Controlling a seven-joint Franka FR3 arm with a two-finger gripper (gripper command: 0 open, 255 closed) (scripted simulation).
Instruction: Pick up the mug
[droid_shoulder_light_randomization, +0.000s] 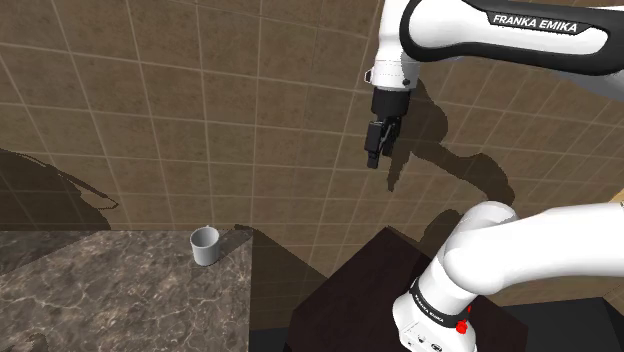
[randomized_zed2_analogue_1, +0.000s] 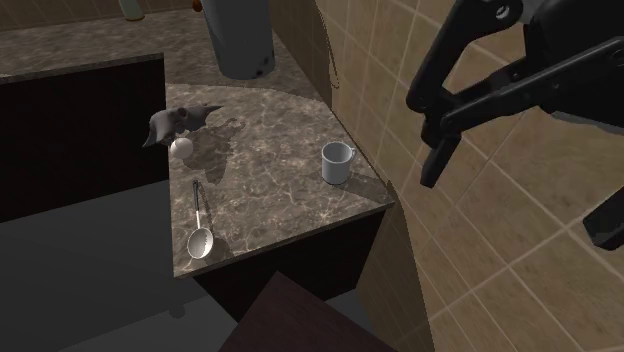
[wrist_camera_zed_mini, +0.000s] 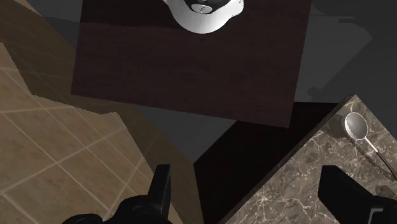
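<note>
The black gripper (wrist_camera_zed_mini: 245, 170) hung high in front of the tan tiled wall (droid_shoulder_light_randomization: 200, 100), its two fingers spread wide with nothing between them. Below it were the dark stand (wrist_camera_zed_mini: 191, 63) and a corner of the brown marbled counter (randomized_zed2_analogue_1: 270, 200). On that counter the pale mug (randomized_zed2_analogue_1: 337, 162) stood upright near the edge beside the wall, well apart from the gripper. A grey long-handled spoon (randomized_zed2_analogue_1: 200, 238) lay by another edge of the counter. Farther back sat a dark crumpled thing (randomized_zed2_analogue_1: 180, 122) and a tall grey cylinder (randomized_zed2_analogue_1: 243, 40).
</note>
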